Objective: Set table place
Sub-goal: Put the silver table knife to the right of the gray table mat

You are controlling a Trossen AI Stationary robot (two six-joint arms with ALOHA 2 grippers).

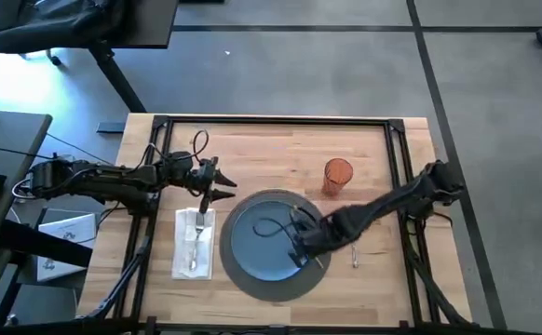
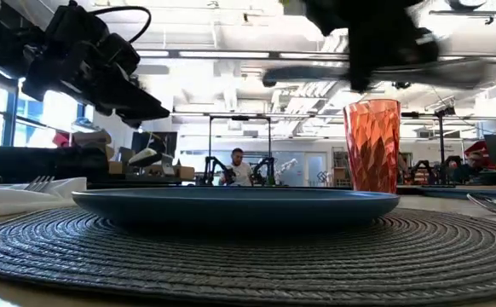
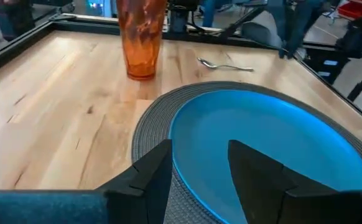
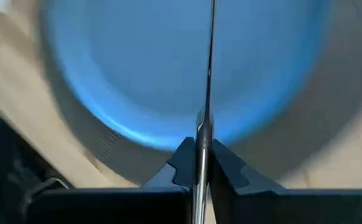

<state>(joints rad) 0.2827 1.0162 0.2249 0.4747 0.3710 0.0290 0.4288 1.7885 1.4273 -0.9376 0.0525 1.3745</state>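
A round dark grey woven placemat (image 1: 276, 293) lies on the wooden table (image 1: 280, 149) with a blue plate (image 1: 252, 251) on it. My right gripper (image 1: 301, 249) hangs over the plate, shut on a thin metal knife (image 4: 209, 74). In the low view the knife (image 2: 308, 77) shows as a blurred level bar above the plate (image 2: 231, 205). My left gripper (image 1: 223, 186) hovers open by the placemat's far left rim and holds nothing; its wrist view shows the gap (image 3: 199, 177) over the placemat's rim (image 3: 150, 124). My right gripper pinches the knife between its two fingers at the thicker part (image 4: 201, 134), seen edge-on. The thin remainder runs level, crosswise to the downward-pointing fingers, over the blue plate. The knife is lifted clear of the plate and placemat.
A white napkin (image 1: 195, 244) with a fork on it lies left of the placemat. An orange cup (image 1: 337, 175) stands upright beyond the plate's far right. A spoon (image 1: 354, 253) lies on the wood right of the placemat. A black frame (image 1: 397, 140) edges the table.
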